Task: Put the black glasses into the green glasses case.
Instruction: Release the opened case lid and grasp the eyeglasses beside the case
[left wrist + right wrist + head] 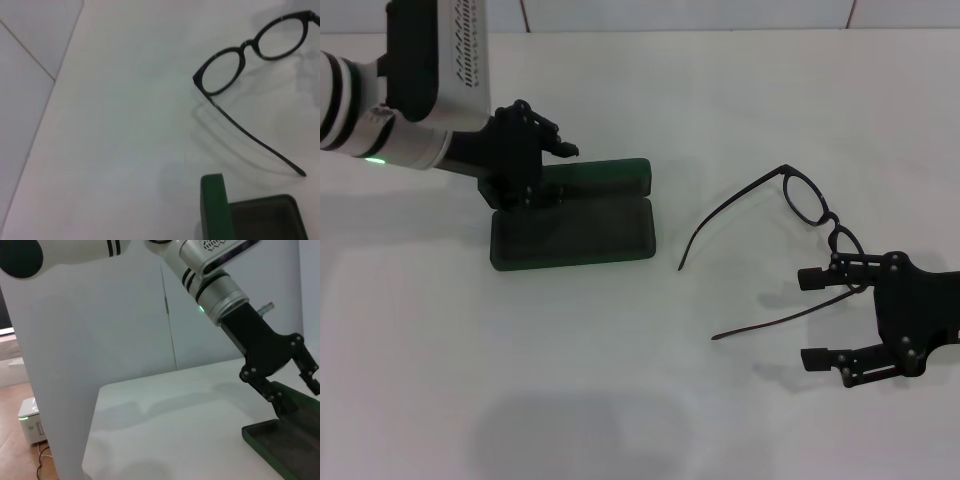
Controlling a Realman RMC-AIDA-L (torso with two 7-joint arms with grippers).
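The black glasses [830, 215] lie unfolded on the white table, right of centre, with both temple arms pointing toward the case. My right gripper [807, 317] hovers open above the near lens, and one temple arm lies below its fingers. The green glasses case [570, 240] sits left of centre with its lid raised behind the dark lined tray. My left gripper [548, 175] is at the lid's left end, open, its fingers on either side of the lid. The left wrist view shows the glasses [247, 46] beyond the case [216, 207]. The right wrist view shows the left gripper [294, 390] over the case [285, 440].
The white table [620, 400] has bare surface in front of the case and between the case and the glasses. In the right wrist view the table's far edge [100, 390] drops to a floor with a small white box [30, 420], and a wall stands behind.
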